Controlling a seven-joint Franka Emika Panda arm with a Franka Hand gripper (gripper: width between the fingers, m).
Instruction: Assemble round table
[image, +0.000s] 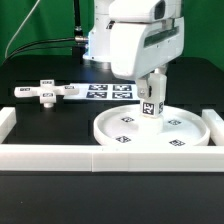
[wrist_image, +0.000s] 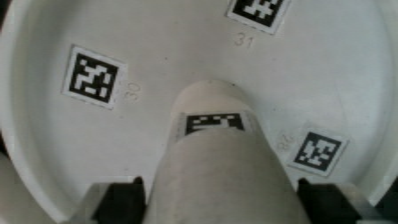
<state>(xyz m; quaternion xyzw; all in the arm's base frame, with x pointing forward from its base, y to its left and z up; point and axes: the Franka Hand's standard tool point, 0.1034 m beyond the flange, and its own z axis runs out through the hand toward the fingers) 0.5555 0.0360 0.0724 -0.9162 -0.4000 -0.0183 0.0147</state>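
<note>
Gripper (image: 151, 90): is pinching the post; the two dark fingers (wrist_image: 121, 200) are pressing against opposite sides of the cylinder, and the wrist view shows no gap between pad and plastic.
Arm (image: 140, 40): the white Panda arm is reaching straight down from the far side, its wrist housing hanging above the disc.
Post (image: 151, 110): the short white cylindrical post is standing upright in the grip, with a black-white square tag facing the exterior camera. Its lower end is meeting the floor of the disc at roughly the middle. Cannot tell whether it is seated in a socket or only touching.
Disc (image: 100, 130): the large round disc is lying flat with its rim up on the table, toward the exterior view's right and on the near side. Several square tags (wrist_image: 93, 75) are showing on its floor around the post.
Foot piece (image: 45, 92): the flat cross-shaped foot piece is lying on the table at the exterior view's left, well apart from the disc and clear of the gripper.
Marker board (image: 108, 91): is lying flat between the foot piece and the gripper, on the far side of the disc.
Border rails (image: 50, 153): long white rails are running along the near edge, just beside the disc's near rim, and up the exterior view's left.
Table (image: 50, 120): black surface, carrying all of the above.
</note>
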